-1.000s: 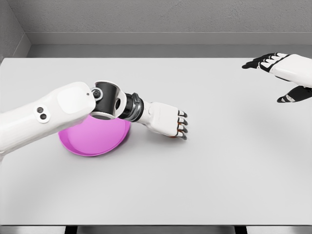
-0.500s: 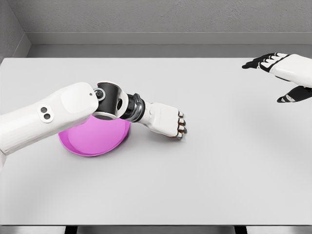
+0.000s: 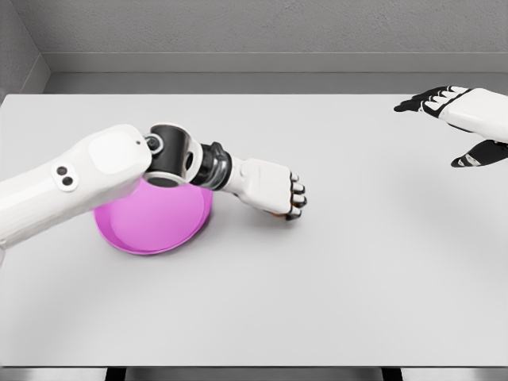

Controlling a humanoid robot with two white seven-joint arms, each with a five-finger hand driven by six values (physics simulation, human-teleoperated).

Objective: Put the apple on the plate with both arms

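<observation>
1. Two robot hands show. The left robot hand (image 3: 279, 193) lies low over the desk (image 3: 357, 262), just right of the pink plate (image 3: 151, 226), fingers curled down.
2. We cannot see the apple; we judge it sits hidden under that curled hand, so we take the hand to be clenched around it, though the grip itself is out of sight.
3. The right robot hand (image 3: 460, 119) hangs well apart at the far right edge, fingers spread and holding nothing.
4. Risk: an unseen grip may be shallow, and a round fruit could slip out and roll across the bare desk.
5. Risk: the left forearm overhangs the plate, so swinging back could knock its rim.
6. Risk: the right hand is too distant to steady anything.
</observation>
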